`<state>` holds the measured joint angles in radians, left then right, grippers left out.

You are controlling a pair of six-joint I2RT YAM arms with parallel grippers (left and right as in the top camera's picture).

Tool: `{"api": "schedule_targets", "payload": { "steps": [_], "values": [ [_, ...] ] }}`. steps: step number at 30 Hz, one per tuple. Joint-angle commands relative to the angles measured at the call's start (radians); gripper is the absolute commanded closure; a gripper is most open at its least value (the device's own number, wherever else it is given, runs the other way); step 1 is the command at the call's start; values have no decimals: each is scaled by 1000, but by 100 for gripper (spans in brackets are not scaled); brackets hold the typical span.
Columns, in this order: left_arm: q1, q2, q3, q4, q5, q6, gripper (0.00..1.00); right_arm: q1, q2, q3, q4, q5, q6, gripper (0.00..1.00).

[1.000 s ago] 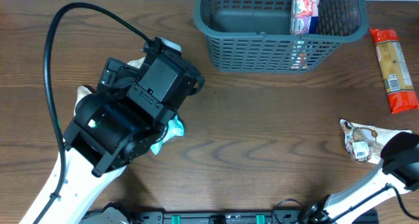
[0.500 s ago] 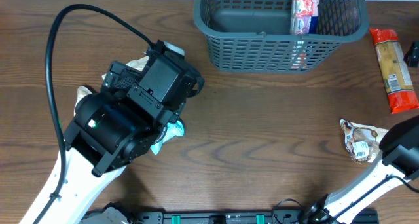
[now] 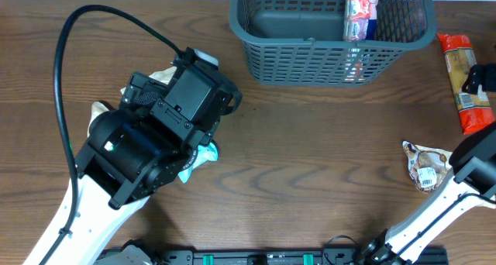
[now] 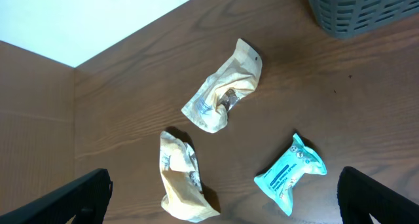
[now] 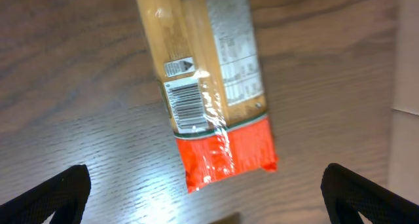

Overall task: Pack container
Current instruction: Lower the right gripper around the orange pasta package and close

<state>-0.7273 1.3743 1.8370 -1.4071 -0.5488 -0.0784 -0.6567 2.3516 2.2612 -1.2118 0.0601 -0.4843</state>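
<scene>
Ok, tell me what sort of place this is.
Likely a robot lab workbench set up for packing trials: a wood-grain table, a slotted grey basket, and loose snack packets lying on it.

- Dark brown wood-grain table (image 3: 310, 156).
- Top centre, overhead: grey slotted container (image 3: 333, 60) standing on it.
- Upper right: long orange-and-red packet (image 3: 457, 57), flat.
- Right middle: crumpled packet (image 3: 425, 168), possibly clear wrap.
- Left wrist view: two crumpled tan packets (image 4: 222, 96) (image 4: 180, 178) and a teal packet (image 4: 290, 173), lying apart.
</scene>
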Motion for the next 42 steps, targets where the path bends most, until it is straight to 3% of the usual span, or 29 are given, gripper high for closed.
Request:
{"api": "schedule_targets", "payload": {
  "steps": [1, 18, 42],
  "values": [
    [5, -9, 0, -10, 8, -9, 1, 13, 48, -2, 1, -55, -84, 1],
    [5, -9, 0, -57, 18, -9, 1, 10, 76, -2, 158, 29, -141, 1],
    [5, 5, 0, -57, 18, -14, 1, -34, 214, -2, 193, -13, -114, 1]
  ]
}}
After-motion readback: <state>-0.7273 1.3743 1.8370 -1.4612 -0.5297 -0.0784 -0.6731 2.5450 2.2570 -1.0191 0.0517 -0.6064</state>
